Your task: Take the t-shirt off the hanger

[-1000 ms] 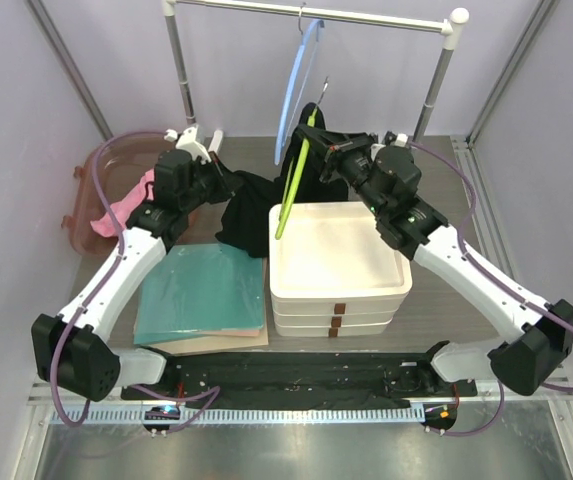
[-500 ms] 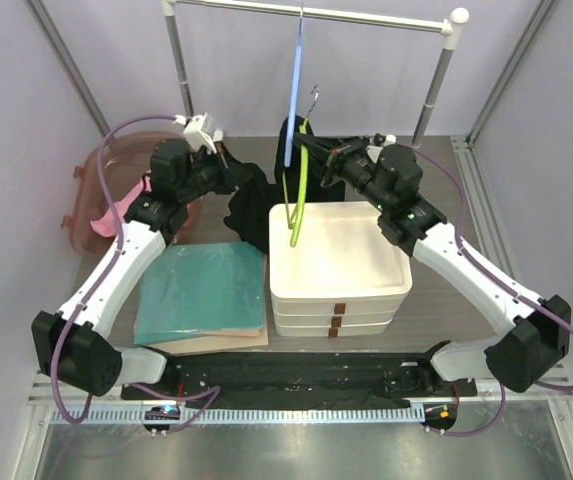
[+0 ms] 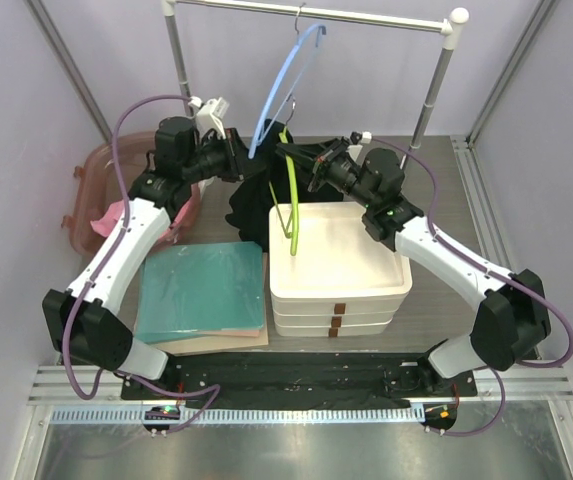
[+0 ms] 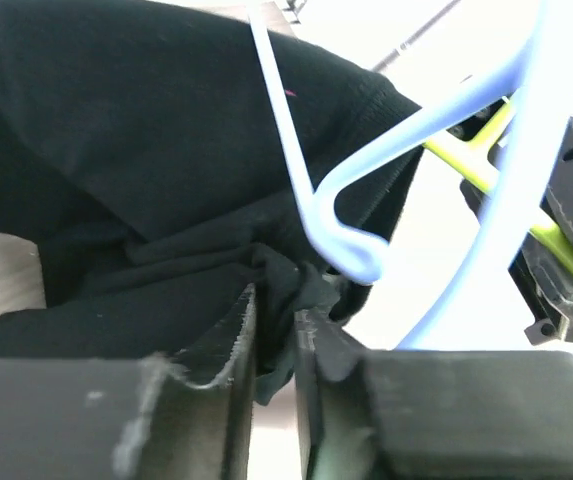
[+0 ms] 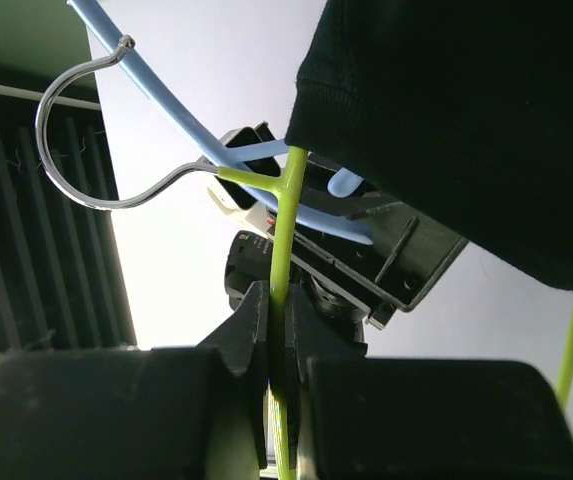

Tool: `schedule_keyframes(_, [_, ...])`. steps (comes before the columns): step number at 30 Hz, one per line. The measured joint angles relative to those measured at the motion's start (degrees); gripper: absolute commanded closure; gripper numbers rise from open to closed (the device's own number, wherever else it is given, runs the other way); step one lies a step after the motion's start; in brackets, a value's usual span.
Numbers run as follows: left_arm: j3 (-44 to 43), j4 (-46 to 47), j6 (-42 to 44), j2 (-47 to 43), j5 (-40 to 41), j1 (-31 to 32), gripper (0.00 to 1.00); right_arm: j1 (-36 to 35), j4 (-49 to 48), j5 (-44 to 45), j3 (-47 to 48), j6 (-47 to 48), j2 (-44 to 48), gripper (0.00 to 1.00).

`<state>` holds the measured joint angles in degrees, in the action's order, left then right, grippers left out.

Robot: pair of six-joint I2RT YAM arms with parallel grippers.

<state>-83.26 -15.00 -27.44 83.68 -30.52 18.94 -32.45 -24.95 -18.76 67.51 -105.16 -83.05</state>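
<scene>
Within the last second both grippers had converged at the far centre, the right gripper [image 5: 278,300] clamped on the green hanger [image 3: 292,205] above the white trays [image 3: 366,290], the left gripper [image 4: 274,305] with fingers eased to a narrow gap around a fold of the black t-shirt [image 3: 249,195], which apparently remained partly hung between them, so removal was unfinished.

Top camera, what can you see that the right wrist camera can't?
Only the top view shows the stacked trays, the teal sheet, the pink bin and the rail. Only the right wrist view shows, up close, the right end effector shut on the green hanger. Both show that hanger, the blue hanger and the shirt.
</scene>
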Motion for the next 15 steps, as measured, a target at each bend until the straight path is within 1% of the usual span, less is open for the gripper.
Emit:
schedule_keyframes(1, [0.3,0.1,-0.5,0.0,-0.4,0.0,0.68,0.0,-0.6,-0.1,-0.2,-0.2,-0.2,0.99])
schedule_keyframes(2, [0.5,0.2,-0.7,0.0,-0.7,0.0,0.59,0.0,-1.2,-0.2,-0.4,-0.5,-0.4,0.99])
schedule_keyframes(5, [0.5,0.4,-1.0,0.3,-1.1,0.5,0.46,0.0,-2.3,-0.5,-0.9,-1.2,-0.4,0.99])
schedule_keyframes(6, [0.5,0.6,-1.1,0.4,-1.0,0.8,0.35,0.0,-2.5,-0.5,-1.0,-1.4,-0.4,0.99])
schedule_keyframes(8, [0.5,1.0,-1.0,0.5,-0.7,1.6,0.29,0.0,-2.8,-0.5,-1.0,-1.7,-0.4,0.99])
schedule_keyframes(11, [0.4,1.3,-1.8,0.8,0.1,2.5,0.28,0.0,-3.4,-0.6,-1.1,-1.7,-0.4,0.99])
schedule_keyframes(13, [0.2,1.5,-2.2,1.0,1.0,2.8,0.30,0.0,-3.7,-0.6,-1.4,-1.7,-0.4,0.99])
schedule_keyframes(15, [0.1,1.5,-2.3,1.1,2.0,2.8,0.34,-0.1,-3.9,-0.6,-1.6,-1.7,-0.3,0.99])
